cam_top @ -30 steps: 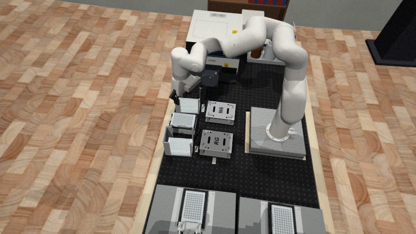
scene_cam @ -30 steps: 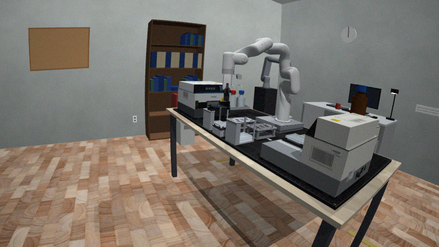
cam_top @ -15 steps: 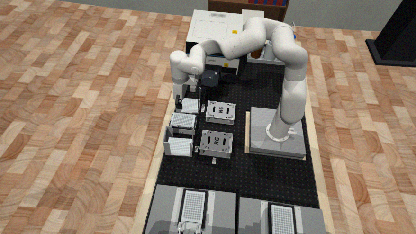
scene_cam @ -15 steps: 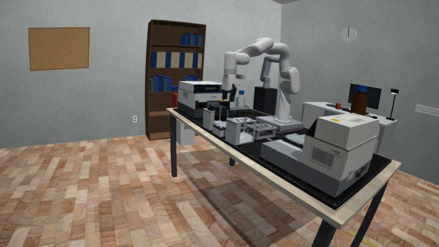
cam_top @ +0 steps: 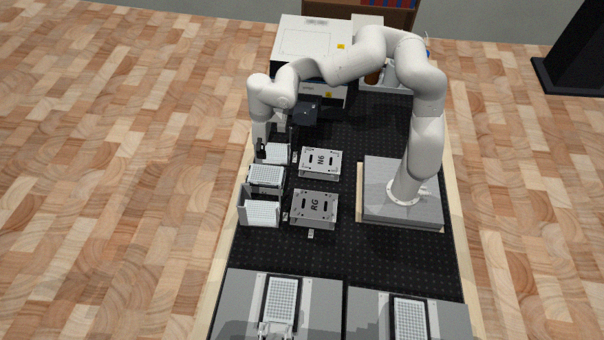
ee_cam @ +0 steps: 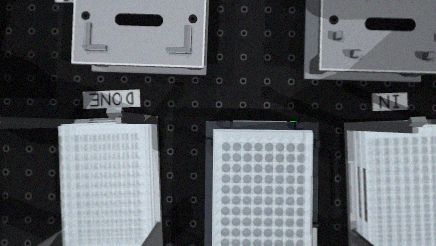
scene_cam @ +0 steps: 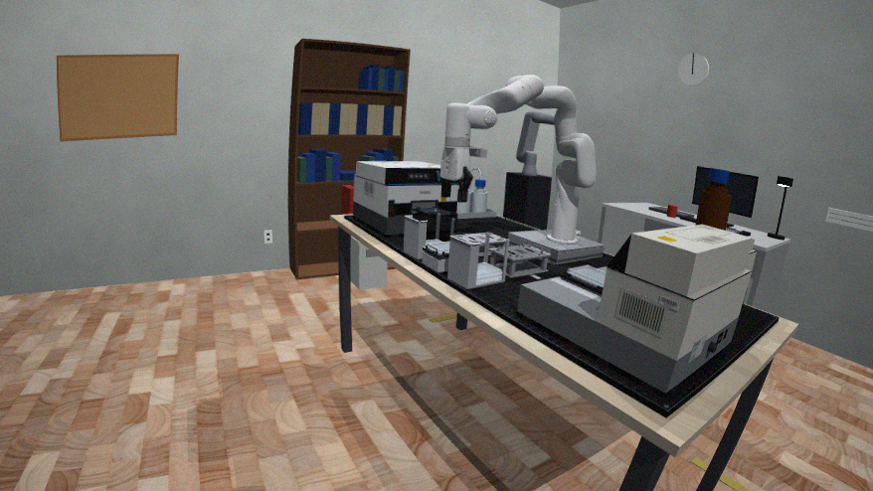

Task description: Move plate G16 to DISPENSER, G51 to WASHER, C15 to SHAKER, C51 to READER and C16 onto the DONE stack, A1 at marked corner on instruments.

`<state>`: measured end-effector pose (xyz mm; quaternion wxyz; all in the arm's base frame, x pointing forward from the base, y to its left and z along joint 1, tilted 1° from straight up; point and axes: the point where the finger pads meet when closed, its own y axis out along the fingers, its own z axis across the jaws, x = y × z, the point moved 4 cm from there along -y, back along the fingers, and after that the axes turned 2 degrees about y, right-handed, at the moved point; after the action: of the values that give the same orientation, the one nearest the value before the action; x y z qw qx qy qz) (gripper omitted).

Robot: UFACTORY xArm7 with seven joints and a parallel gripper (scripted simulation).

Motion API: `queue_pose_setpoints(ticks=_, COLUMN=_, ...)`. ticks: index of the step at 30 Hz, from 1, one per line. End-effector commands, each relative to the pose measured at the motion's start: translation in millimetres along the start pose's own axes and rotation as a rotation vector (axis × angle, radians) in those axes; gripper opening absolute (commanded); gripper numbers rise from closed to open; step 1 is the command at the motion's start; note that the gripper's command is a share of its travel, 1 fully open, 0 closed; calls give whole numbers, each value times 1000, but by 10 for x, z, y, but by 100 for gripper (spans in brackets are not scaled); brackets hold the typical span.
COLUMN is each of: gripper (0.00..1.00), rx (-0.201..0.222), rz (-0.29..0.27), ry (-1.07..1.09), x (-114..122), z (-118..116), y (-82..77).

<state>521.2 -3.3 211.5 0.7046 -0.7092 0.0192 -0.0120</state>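
My gripper (cam_top: 261, 151) is open and empty, hanging well above the plate holder between the racks; it also shows in the side view (scene_cam: 454, 194). The fingers are out of the wrist view. A white plate (ee_cam: 107, 182) lies in the DONE rack under its label (ee_cam: 111, 98). A plate with round wells (ee_cam: 262, 187) sits in a dark holder between the racks (cam_top: 265, 175). The IN rack (cam_top: 258, 211) holds white plates (ee_cam: 395, 185). Two more plates sit on the near instruments (cam_top: 281, 300) (cam_top: 410, 316). The reader's dark tray (cam_top: 303, 113) looks bare.
Nests N6 (cam_top: 320, 162) and RG (cam_top: 314, 206) stand bare to the right of the racks. The reader housing (cam_top: 312, 46) is at the far end of the deck. The arm's base plate (cam_top: 401, 192) is on the right. The table edge runs close left of the racks.
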Motion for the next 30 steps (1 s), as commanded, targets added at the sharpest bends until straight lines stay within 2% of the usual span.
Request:
queue_pose_setpoints(ticks=1, gripper=100, rx=0, rz=-6, ry=0, x=13, z=1, y=-25)
queue_pose_setpoints(ticks=30, gripper=100, rx=0, rz=-6, ry=0, x=13, z=1, y=1)
